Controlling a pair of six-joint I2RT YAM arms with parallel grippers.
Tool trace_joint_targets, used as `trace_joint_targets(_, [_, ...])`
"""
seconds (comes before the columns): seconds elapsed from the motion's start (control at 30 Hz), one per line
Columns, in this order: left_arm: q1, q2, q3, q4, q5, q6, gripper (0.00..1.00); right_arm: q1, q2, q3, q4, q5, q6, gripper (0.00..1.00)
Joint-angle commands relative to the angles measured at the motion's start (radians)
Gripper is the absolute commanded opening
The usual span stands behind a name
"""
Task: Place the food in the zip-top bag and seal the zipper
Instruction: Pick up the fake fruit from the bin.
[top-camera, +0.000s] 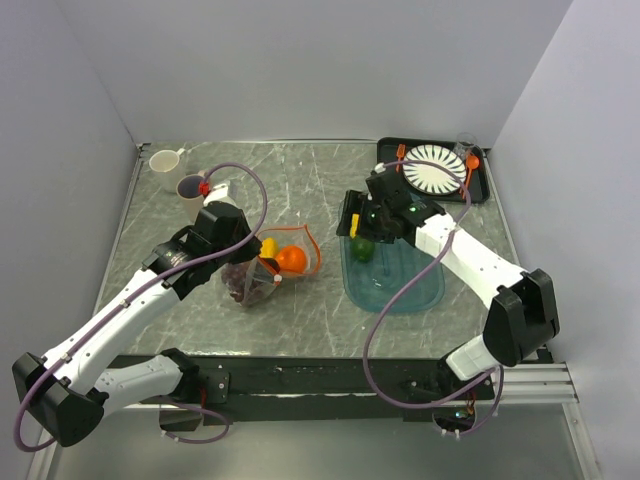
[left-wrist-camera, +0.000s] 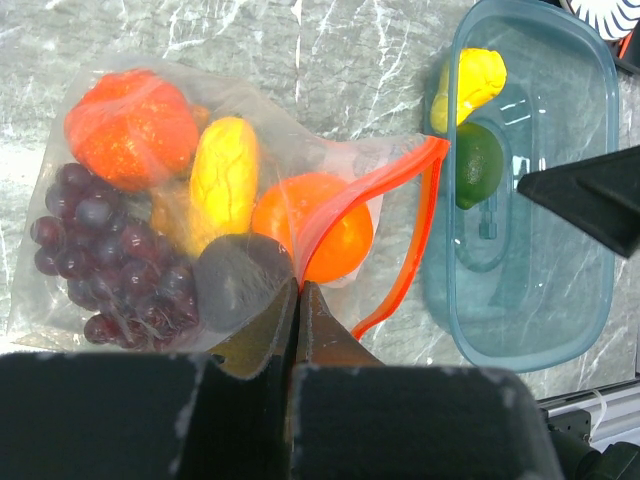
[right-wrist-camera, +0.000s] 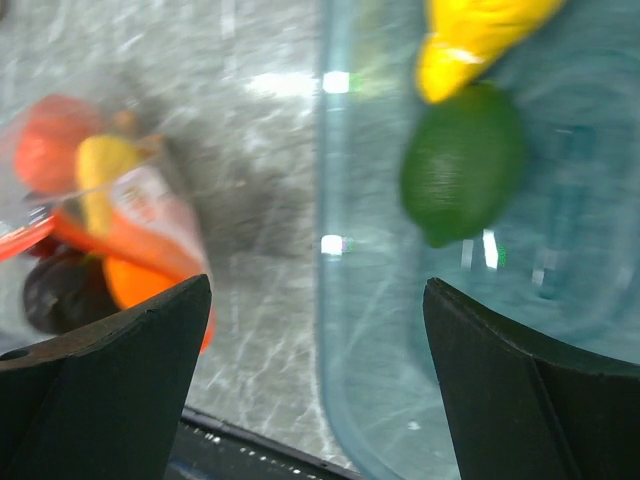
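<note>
**Left fingers pinch the bag's mouth; right fingers spread above the tray**

The zip-top bag lies left of the table's middle, toward the near edge, with its mouth turned to the right edge. The left fingers are pressed together on the near side of that mouth, clamping the clear plastic just beside the zipper. The zipper is unsealed: its two orange-red sides stand apart in a loop.

Inside the bag sit a red-orange piece, a yellow piece, the grape bunch and a dark rounded piece. They are packed against one another. The orange rests right at the mouth, with one side of the strip crossing over it.

Just beside the bag's mouth, right of the table's middle, is the teal tray. A second yellow piece and a green piece lie touching each other at the tray's end toward the far edge.

The right fingers are spread wide with nothing between them. They hang above that end of the tray, and the green piece lies just ahead of them in the right wrist view.

A striped plate sits on a black tray in the far right corner. Two cups stand near the far left corner.
</note>
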Motion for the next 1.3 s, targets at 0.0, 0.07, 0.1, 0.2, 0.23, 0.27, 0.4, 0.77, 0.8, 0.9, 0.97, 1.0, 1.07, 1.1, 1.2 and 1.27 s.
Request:
trace_joint_targets(0.0, [0.002,-0.007,0.013,0.027,0.012,-0.007,0.01,-0.039,0.013,-0.001,-0.042,0.09,0.0,0.93])
trace_joint_targets(0.07, [0.002,-0.007,0.013,0.028,0.012,-0.005,0.01,-0.054,0.032,-0.008,-0.042,0.105,-0.02,0.94])
trace_joint_targets(0.1, [0.002,-0.007,0.013,0.027,0.013,-0.007,0.01,-0.059,0.064,-0.003,-0.054,0.118,-0.026,0.93])
trace_joint_targets(0.2, [0.002,-0.004,0.017,0.021,0.01,-0.002,0.01,-0.079,0.121,0.005,-0.062,0.131,-0.048,0.93])
trace_joint_targets(0.23, [0.002,-0.004,0.019,0.021,0.007,-0.002,0.01,-0.082,0.131,0.005,-0.062,0.135,-0.051,0.93])
trace_joint_targets(0.27, [0.002,-0.004,0.018,0.019,0.006,-0.002,0.01,-0.088,0.144,0.003,-0.058,0.122,-0.057,0.93])
trace_joint_targets(0.4, [0.002,-0.003,0.017,0.022,0.006,-0.007,0.01,-0.105,0.171,0.006,-0.032,0.092,-0.057,0.93])
trace_joint_targets(0.77, [0.002,0.002,0.021,0.018,0.007,-0.004,0.01,-0.162,0.263,0.015,0.025,-0.022,-0.063,0.93])
trace_joint_targets(0.8, [0.002,0.002,0.022,0.016,0.007,-0.004,0.01,-0.166,0.269,0.017,0.031,-0.029,-0.068,0.93])
trace_joint_targets(0.9, [0.002,0.0,0.024,0.012,0.004,-0.005,0.01,-0.178,0.277,0.017,0.042,-0.046,-0.077,0.93])
trace_joint_targets(0.97, [0.002,-0.004,0.018,0.015,-0.001,-0.008,0.01,-0.18,0.278,0.017,0.047,-0.06,-0.077,0.93])
trace_joint_targets(1.0, [0.002,-0.006,0.016,0.016,-0.002,-0.01,0.01,-0.182,0.28,0.017,0.05,-0.065,-0.074,0.93])
trace_joint_targets(1.07, [0.002,-0.006,0.017,0.016,-0.002,-0.01,0.01,-0.183,0.284,0.012,0.054,-0.072,-0.069,0.93])
trace_joint_targets(1.1, [0.002,-0.006,0.017,0.016,-0.001,-0.009,0.01,-0.185,0.284,0.008,0.062,-0.072,-0.066,0.93])
trace_joint_targets(1.2, [0.002,-0.006,0.027,0.01,-0.004,-0.007,0.01,-0.189,0.284,0.002,0.068,-0.08,-0.063,0.92])
trace_joint_targets(1.27, [0.002,-0.007,0.027,0.007,-0.007,-0.004,0.01,-0.189,0.277,0.002,0.074,-0.095,-0.068,0.92])
